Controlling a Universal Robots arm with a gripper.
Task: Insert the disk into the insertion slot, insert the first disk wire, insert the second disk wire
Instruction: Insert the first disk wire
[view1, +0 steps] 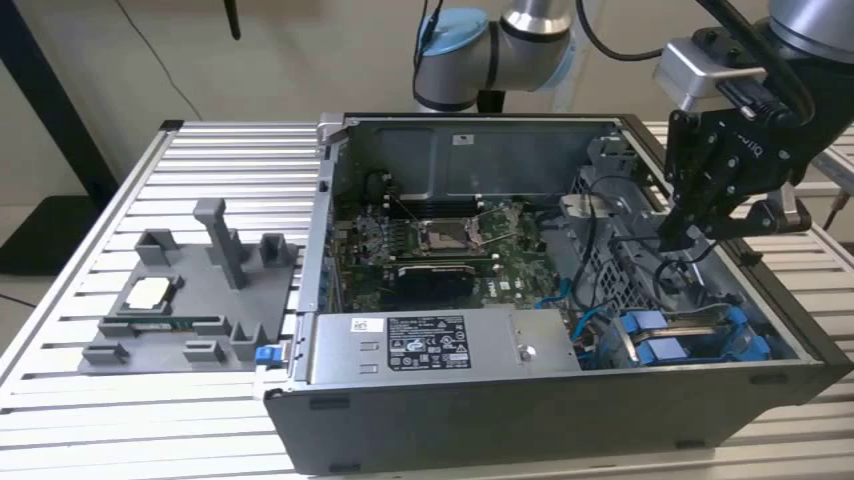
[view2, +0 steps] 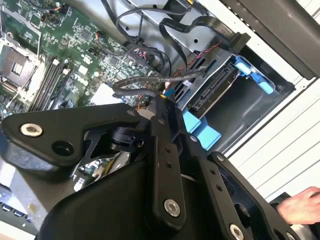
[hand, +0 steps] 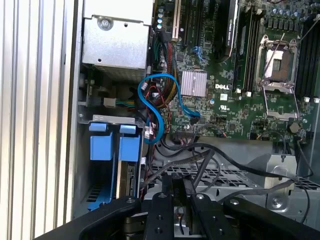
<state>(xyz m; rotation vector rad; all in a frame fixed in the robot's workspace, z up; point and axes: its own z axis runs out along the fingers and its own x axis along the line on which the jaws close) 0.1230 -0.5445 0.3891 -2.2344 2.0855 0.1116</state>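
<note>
Gripper (view1: 677, 232) black, angular, hanging inside the case (view1: 467, 420) at the exterior view's upper right, near looped black cables (view2: 135, 82); nearly closed, probably pinching one of them | disk (view1: 694, 333) below it, apart, at the exterior view's lower right, seated in slot (view2: 247, 107) | flat grey metal, glossy blue plastic carrier; slot grey sheet metal

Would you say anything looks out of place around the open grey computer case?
Yes: in the second wrist view a person's hand shows close beside the robot's black wrist hardware, outside the case; that seems risky near a working arm.
</note>
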